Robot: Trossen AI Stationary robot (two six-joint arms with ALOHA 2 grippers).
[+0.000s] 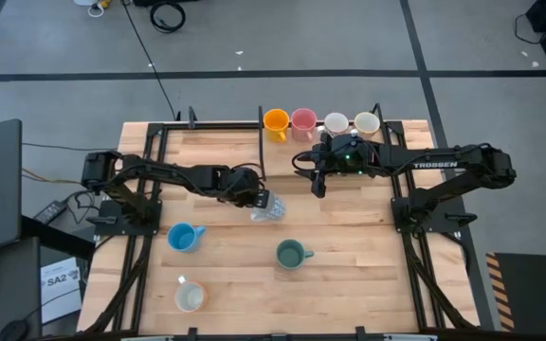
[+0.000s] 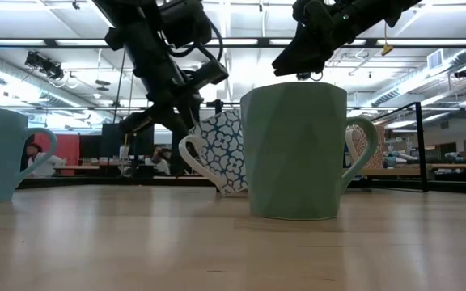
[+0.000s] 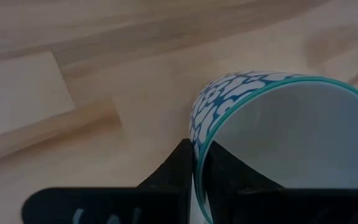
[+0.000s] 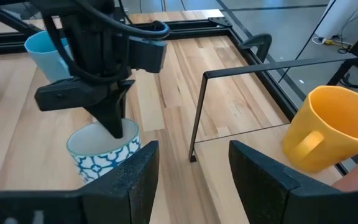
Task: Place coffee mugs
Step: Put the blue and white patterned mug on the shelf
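Observation:
A white mug with a blue pattern and a teal rim (image 1: 269, 206) is at the table's middle, with my left gripper (image 1: 258, 197) shut on it. My right gripper (image 1: 318, 182) hangs open above the table just to the right of it, holding nothing. An orange mug (image 1: 276, 121), a pink mug (image 1: 303, 120) and two white mugs (image 1: 336, 123) stand in a row at the far edge. A light blue mug (image 1: 184, 237), a teal-green mug (image 1: 290, 254) and a white mug (image 1: 190, 296) stand on their bases nearer the front. My left gripper pinches the patterned mug's wall at the rim (image 3: 196, 163), one finger (image 3: 229, 177) inside the mug and one (image 3: 169, 177) outside. The fingers slant down from above and from the table's left. The mug (image 2: 226, 153) hangs tilted, its base close to the table; whether it touches I cannot tell.
A thin black metal frame (image 4: 199, 112) rises from the table near the orange mug (image 4: 328, 127). The teal-green mug (image 2: 298, 149) stands close in front of the held one. Bare wood lies between the front mugs and the far row.

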